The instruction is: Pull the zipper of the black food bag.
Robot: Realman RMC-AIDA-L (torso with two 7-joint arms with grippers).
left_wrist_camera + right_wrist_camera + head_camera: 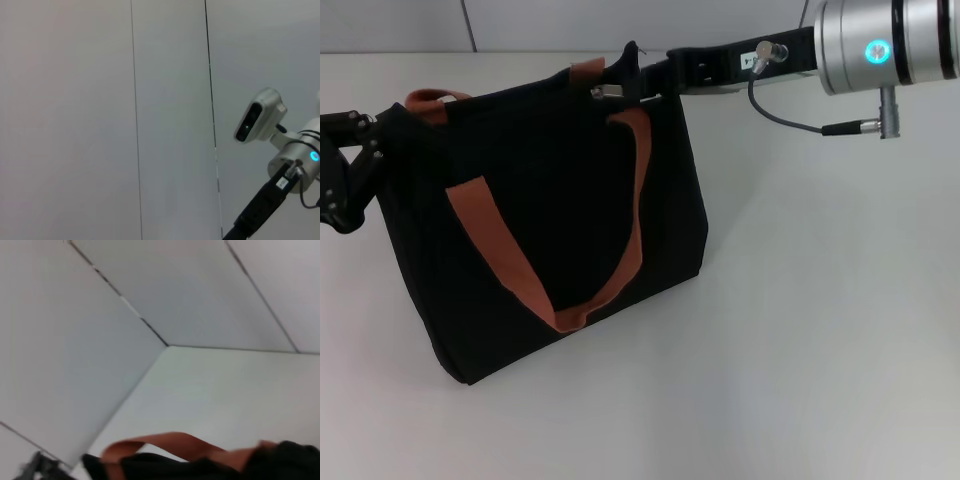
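Note:
The black food bag [550, 220] stands on the white table, left of centre in the head view, with rust-brown strap handles [630, 200] hanging down its front. My right gripper [618, 88] reaches in from the upper right to the bag's top edge and is shut on the small silver zipper [607, 92]. My left gripper [372, 138] is at the bag's upper left corner, shut on the fabric there. In the right wrist view, a brown strap [165, 440] and the bag's black top [285, 460] show along the lower edge.
The white table [820, 330] stretches out to the right of and in front of the bag. A pale panelled wall [520, 25] rises just behind it. The left wrist view shows only that wall and my right arm [280, 165] with its camera.

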